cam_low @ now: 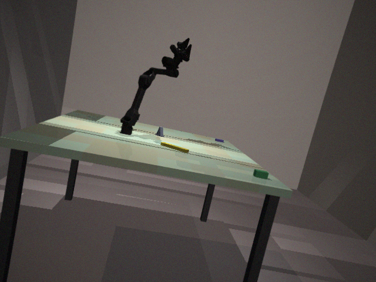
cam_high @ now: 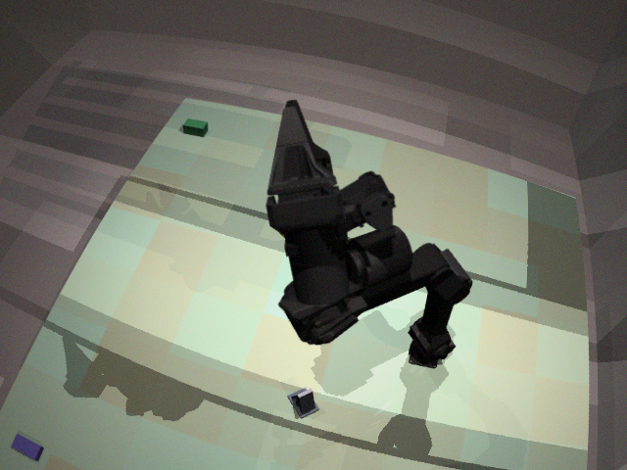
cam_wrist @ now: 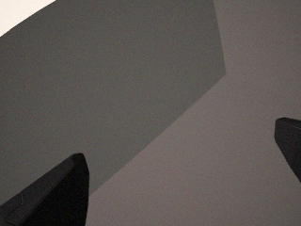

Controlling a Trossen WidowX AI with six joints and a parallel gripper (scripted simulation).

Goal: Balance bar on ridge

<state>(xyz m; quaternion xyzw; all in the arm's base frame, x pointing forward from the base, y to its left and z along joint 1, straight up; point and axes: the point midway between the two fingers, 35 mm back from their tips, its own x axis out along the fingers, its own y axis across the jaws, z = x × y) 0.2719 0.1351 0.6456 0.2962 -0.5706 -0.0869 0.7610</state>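
The yellow bar point(cam_low: 174, 147) lies flat on the table point(cam_low: 91, 148) point(cam_high: 152, 273), just in front of the ridge; the arm hides it in the top view. The ridge point(cam_low: 159, 131) point(cam_high: 304, 402) is a small grey-blue wedge standing on the table near the arm's base. My gripper point(cam_low: 185, 43) point(cam_high: 292, 109) point(cam_wrist: 186, 147) is raised high above the table and points upward, away from both. It is open and empty; the wrist view shows only bare wall between the two finger tips.
A green block point(cam_high: 195, 126) point(cam_low: 261, 173) sits near one table corner. A purple block point(cam_high: 26, 446) point(cam_low: 219, 140) lies near another edge. The arm's base point(cam_low: 127, 124) stands close to the ridge.
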